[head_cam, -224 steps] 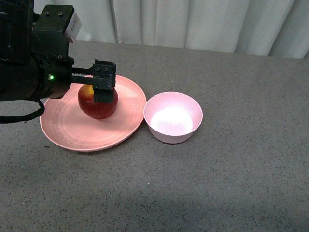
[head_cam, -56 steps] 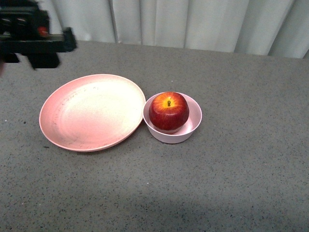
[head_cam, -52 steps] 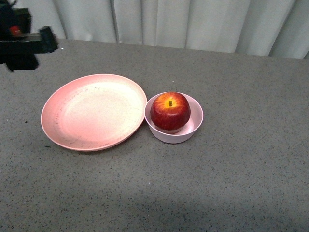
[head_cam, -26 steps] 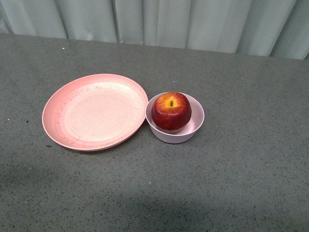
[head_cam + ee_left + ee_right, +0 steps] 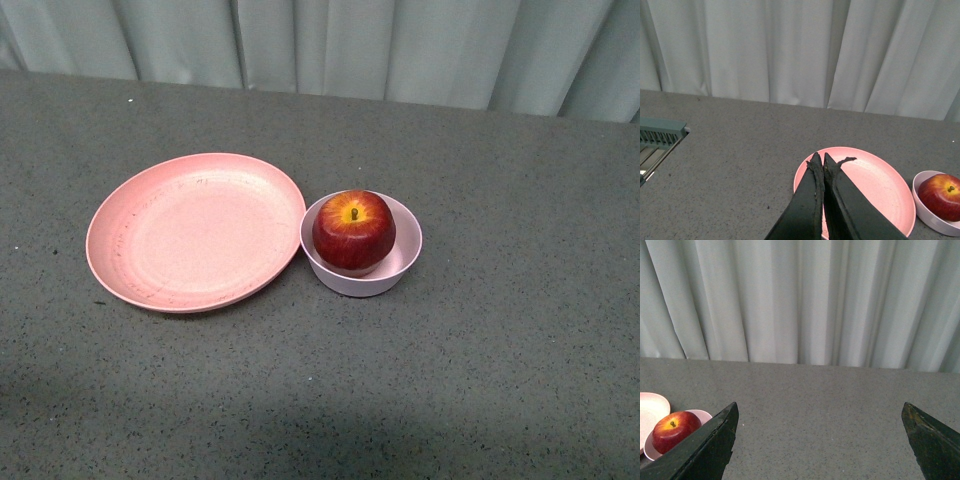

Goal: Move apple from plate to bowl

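Gone from front view since the earlier frames: left arm, which had reached for the apple on the plate.

Grey speckled worktop (image 5: 480, 380) carries everything. Wide shallow salmon-pink plate (image 5: 190, 235) sits bare, rim just beside the small pale-pink bowl (image 5: 395, 275). Round dark-red apple (image 5: 353, 232) w/ yellow stem patch rests inside the bowl, upright; task looks done.

Left claw (image 5: 820, 162): tips together, holding nothing, back from plate; apple lies off toward bowl side. Right claw (image 5: 820, 440): spread wide, holding nothing, well apart from the apple.
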Controlling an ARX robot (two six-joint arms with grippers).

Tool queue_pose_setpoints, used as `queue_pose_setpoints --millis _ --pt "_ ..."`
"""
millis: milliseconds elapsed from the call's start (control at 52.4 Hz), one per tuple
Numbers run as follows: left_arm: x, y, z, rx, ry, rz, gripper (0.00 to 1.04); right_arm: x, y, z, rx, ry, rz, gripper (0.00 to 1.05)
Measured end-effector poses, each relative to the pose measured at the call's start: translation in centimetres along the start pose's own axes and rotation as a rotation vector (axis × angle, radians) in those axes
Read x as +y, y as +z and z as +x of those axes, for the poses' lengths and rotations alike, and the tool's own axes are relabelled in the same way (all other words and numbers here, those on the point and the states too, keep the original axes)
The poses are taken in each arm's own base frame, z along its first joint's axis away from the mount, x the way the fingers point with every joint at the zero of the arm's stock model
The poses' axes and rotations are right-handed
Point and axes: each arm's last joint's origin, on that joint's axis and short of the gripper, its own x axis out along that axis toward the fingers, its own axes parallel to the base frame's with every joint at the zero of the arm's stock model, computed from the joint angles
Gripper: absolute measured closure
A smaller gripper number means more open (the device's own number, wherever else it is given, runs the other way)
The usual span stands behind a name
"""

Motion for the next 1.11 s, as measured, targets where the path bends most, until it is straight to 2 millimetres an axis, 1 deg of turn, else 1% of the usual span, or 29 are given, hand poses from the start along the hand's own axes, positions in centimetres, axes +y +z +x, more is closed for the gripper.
queue_pose_setpoints --millis 343,935,1011,1107 --pt "0.0 0.5 -1.6 -0.014 0.000 0.000 1.01 0.0 0.0 0.0 0.000 0.000 0.000 0.09" --pt "0.0 0.5 -3.2 -0.017 0.000 0.000 1.01 0.0 0.0 0.0 0.000 0.000 0.000 0.09" --pt "0.0 0.1 -3.9 0.018 -0.003 0.000 1.01 0.0 0.0 0.0 0.000 0.000 0.000 0.09" --pt "0.0 0.2 -4.3 -0.011 -0.002 0.000 1.01 0.0 0.0 0.0 0.000 0.000 0.000 0.09"
